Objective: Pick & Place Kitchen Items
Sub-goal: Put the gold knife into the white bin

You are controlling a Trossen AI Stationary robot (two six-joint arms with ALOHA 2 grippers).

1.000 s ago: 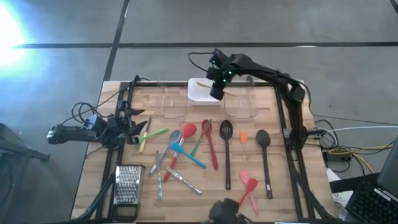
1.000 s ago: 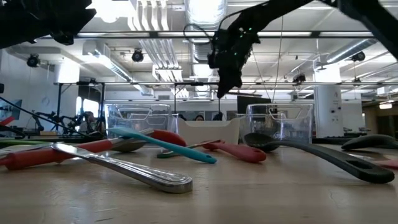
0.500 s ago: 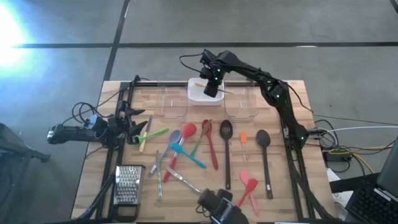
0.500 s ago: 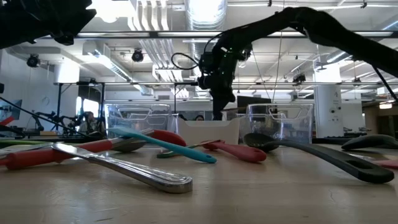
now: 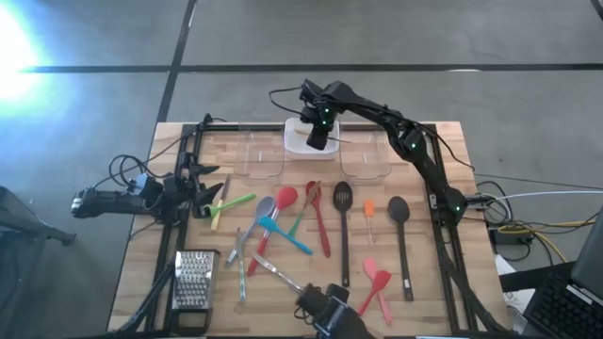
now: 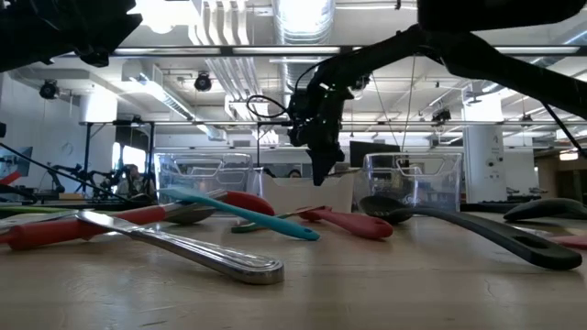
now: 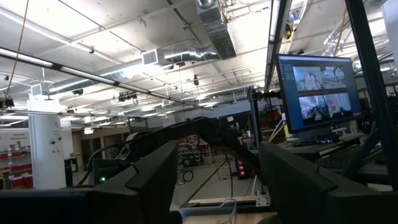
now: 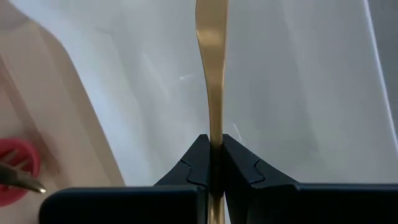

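My right gripper is shut on a slim gold-coloured utensil over the white bin at the table's far middle; in the low view its fingertips reach down to the bin's rim. Many utensils lie flat on the wooden table: red, pink, blue and green ones, black spoons and metal cutlery. My left gripper waits open at the table's left edge, its fingers apart in the left wrist view. My right gripper pinches the gold utensil's thin handle between its two fingers, coming from above and pointing down into the white bin. The utensil lies crosswise to the fingers, sticking out on both sides of them, its wider end against the bin's white inside.
Two clear bins flank the white bin at the far edge. A metal grater lies at the near left. A dark object stands at the near edge. A black frame runs along the table's sides.
My right gripper has gone toward the table's left edge and down, carrying the gold utensil from above the white bin's right side down to the bin's rim. It has stayed shut on the utensil.
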